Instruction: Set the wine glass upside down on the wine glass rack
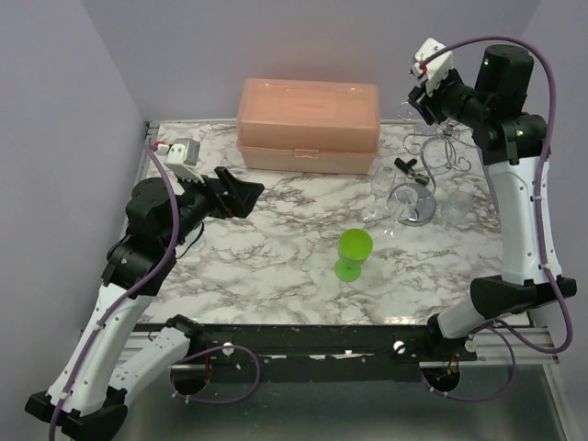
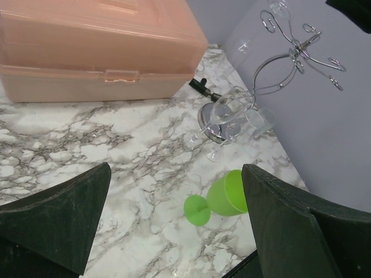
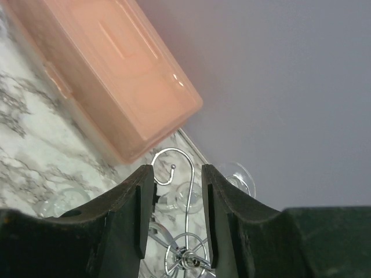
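Right arm [image 1: 516, 193]: reared high, right tool [image 3: 177, 174] above rack [image 2: 298, 51] top, part open, clamping nothing I can see; a rack hook shows through its gap. Wine glass [image 3: 236, 175]: clear foot just beside that tool; bowl hidden. Left tool [image 2: 175, 171]: fully spread, empty, over counter [image 1: 276, 266].

A shut salmon box [image 1: 309, 124] sits at the back of the marble table [image 1: 266, 266]. A green goblet [image 1: 353, 254] stands upright towards the front. A small black item [image 1: 407, 164], perhaps a clip, lies near the box.

one rack [image 1: 418, 209], one box [image 1: 308, 124], one goblet [image 1: 354, 253]
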You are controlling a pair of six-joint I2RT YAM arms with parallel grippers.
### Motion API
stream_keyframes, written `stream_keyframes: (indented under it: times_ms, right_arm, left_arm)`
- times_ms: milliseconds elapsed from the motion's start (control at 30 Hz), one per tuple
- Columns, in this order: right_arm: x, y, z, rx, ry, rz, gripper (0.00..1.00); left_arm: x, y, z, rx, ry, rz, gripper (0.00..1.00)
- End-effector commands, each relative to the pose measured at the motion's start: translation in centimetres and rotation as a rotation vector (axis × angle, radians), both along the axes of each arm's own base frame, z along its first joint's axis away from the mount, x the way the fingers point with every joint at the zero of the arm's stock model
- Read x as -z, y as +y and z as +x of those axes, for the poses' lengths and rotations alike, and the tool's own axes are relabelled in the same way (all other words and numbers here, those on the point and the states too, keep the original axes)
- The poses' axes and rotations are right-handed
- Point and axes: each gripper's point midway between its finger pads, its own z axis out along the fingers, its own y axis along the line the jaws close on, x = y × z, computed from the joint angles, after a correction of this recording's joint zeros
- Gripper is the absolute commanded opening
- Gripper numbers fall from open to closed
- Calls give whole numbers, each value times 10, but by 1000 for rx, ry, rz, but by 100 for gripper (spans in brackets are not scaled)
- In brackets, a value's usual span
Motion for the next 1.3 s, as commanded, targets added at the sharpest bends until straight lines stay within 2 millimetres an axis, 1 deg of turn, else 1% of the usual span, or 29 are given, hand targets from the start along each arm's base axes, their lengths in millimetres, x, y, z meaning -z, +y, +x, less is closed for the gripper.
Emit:
stream_keyframes:
  times_ms: [0,133,167,233,300,333,367,400,433,467,500,533,567,633,700,733,767,800,833,867,933,1067,1167,1267]
  right_arm:
    - [-19,31,-42,-156,35,141,45]
    - [-21,48,-68,-251,88,235,47]
    - [-19,52,-74,-269,111,263,47]
    - [-18,58,-86,-297,143,317,48]
    - [-18,62,-92,-297,175,389,48]
    - [-21,62,-91,-267,201,461,48]
    - [-27,58,-91,-238,210,532,49]
    - [-34,51,-89,-210,217,609,49]
    - [-38,45,-87,-189,225,660,49]
    - [-43,38,-86,-164,228,710,50]
    - [-47,31,-83,-136,223,745,50]
    - [-49,28,-82,-116,225,772,50]
    - [-50,16,-77,-69,208,790,50]
    - [-50,3,-71,-4,190,810,50]
    - [-48,-7,-69,41,177,822,50]
    - [-47,-10,-69,55,176,829,50]
    - [-46,-14,-69,65,170,836,50]
    - [-45,-17,-70,75,170,846,51]
    - [-46,-20,-71,87,162,857,51]
    - [-44,-24,-71,99,161,865,51]
    - [-42,-33,-71,133,150,882,51]
    - [-38,-51,-72,191,137,917,51]
    - [-35,-59,-72,208,137,934,51]
    - [-33,-63,-73,209,150,953,50]
  left_arm:
    - [-3,-12,0,73,56,-19,99]
    - [-2,-31,7,156,127,-76,98]
    - [-4,-38,8,184,148,-109,99]
    - [-5,-50,16,204,211,-184,98]
    - [-8,-65,26,238,270,-256,99]
    - [-9,-73,32,257,300,-281,98]
    - [-13,-82,36,273,321,-301,99]
    - [-13,-92,40,290,343,-301,99]
    - [-18,-100,45,296,352,-296,99]
    - [-13,-110,50,292,388,-277,98]
    - [-14,-118,58,277,405,-258,99]
    - [-10,-126,62,262,442,-233,98]
    - [-5,-134,71,238,474,-213,98]
    - [2,-153,85,227,517,-194,99]
    - [9,-172,96,223,568,-180,99]
    - [7,-181,102,225,569,-169,98]
    - [16,-191,108,220,588,-139,98]
    - [17,-199,113,214,586,-121,98]
    - [27,-208,118,215,606,-92,98]
    - [34,-217,123,223,615,-71,95]
    - [44,-230,129,232,634,-30,92]
    - [65,-251,130,271,664,19,84]
    - [81,-263,128,294,682,39,78]
    - [94,-272,125,317,698,60,73]
